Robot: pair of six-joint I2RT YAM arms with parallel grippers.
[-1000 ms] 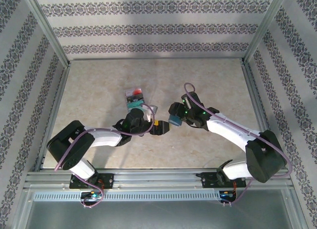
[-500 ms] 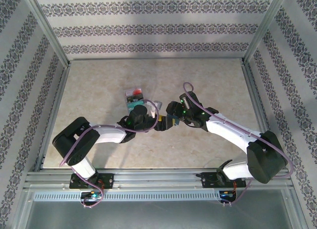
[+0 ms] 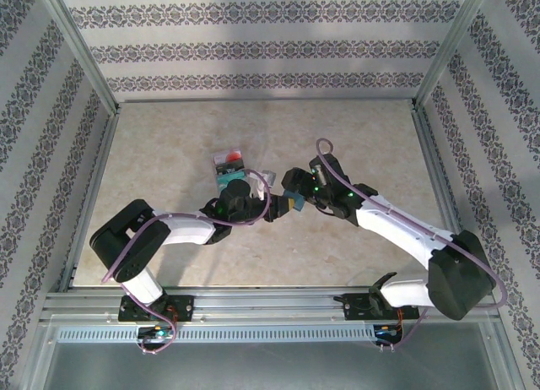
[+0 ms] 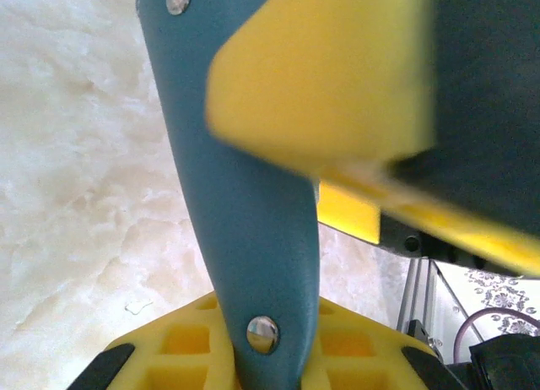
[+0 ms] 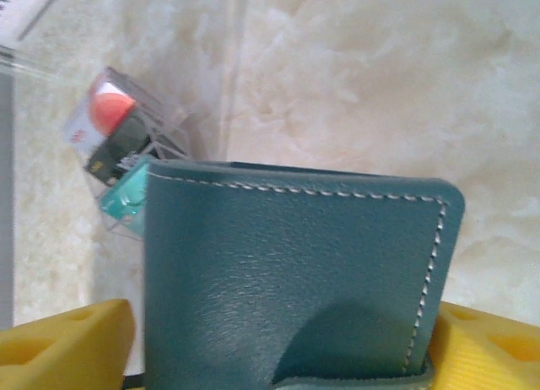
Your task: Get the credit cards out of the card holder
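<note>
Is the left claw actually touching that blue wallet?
Touching. In the left wrist view, the card holder stands edge-on, pinched between the left gripper's yellow fingers.

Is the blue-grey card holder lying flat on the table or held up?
Held up: the blue-grey soft bifold card holder stands between yellow pads, its stitched face upright, with the marble table behind it.

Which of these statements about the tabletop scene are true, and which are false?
1. The card holder has pale stitching along its edge. True.
2. A red-circle card lies on the table. True.
3. The card holder lies flat at the table's far edge. False: it is mid-table, between yellow fingers.
4. The fingers are red. False: they are yellow.
</note>
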